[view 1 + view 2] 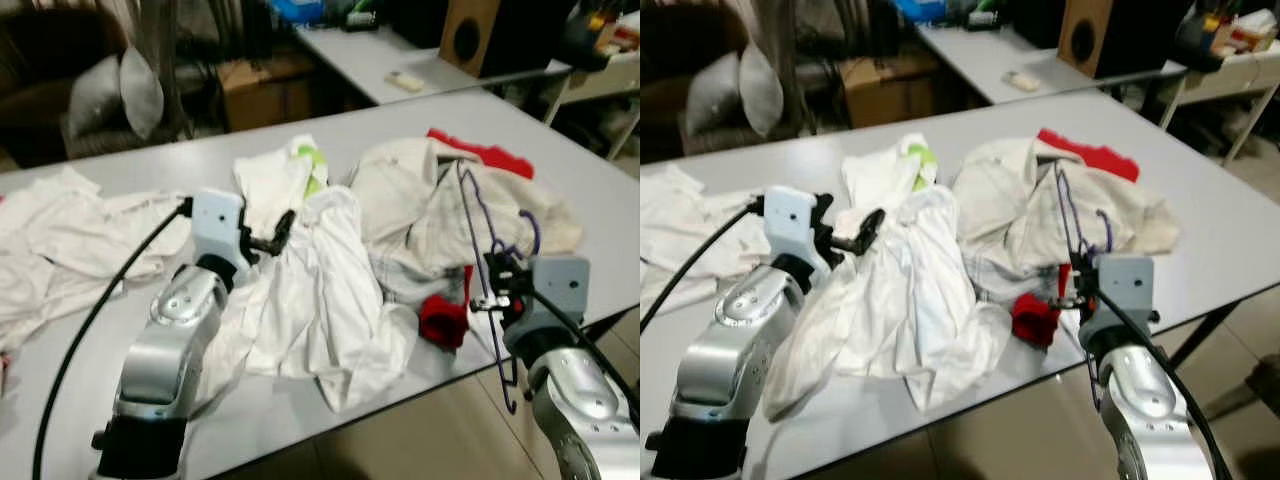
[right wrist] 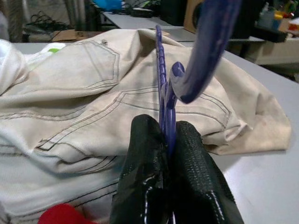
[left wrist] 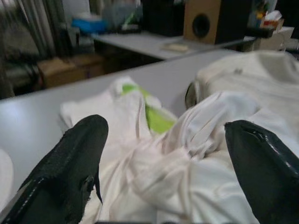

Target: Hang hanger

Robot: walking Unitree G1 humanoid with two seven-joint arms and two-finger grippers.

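A purple plastic hanger (image 1: 468, 205) stands tilted over the beige trousers (image 1: 410, 215) at the table's front right, its lower end hanging past the edge. My right gripper (image 1: 492, 278) is shut on it just below the hook (image 2: 211, 32); in the right wrist view both black fingers (image 2: 145, 154) pinch the thin purple bar. My left gripper (image 1: 276, 233) is open above a crumpled white garment (image 1: 320, 290) in the middle of the table. The left wrist view has its fingertips (image 3: 77, 158) wide apart with the white cloth (image 3: 187, 177) between and beneath them.
The grey table (image 1: 150, 165) also carries white clothes (image 1: 60, 235) on the left, a white-and-green piece (image 1: 300, 170) and red cloth (image 1: 443, 322) near the front edge. Behind are a second table (image 1: 380, 55), a wooden speaker (image 1: 470, 35), a cardboard box (image 1: 255, 90) and grey cushions (image 1: 120, 90).
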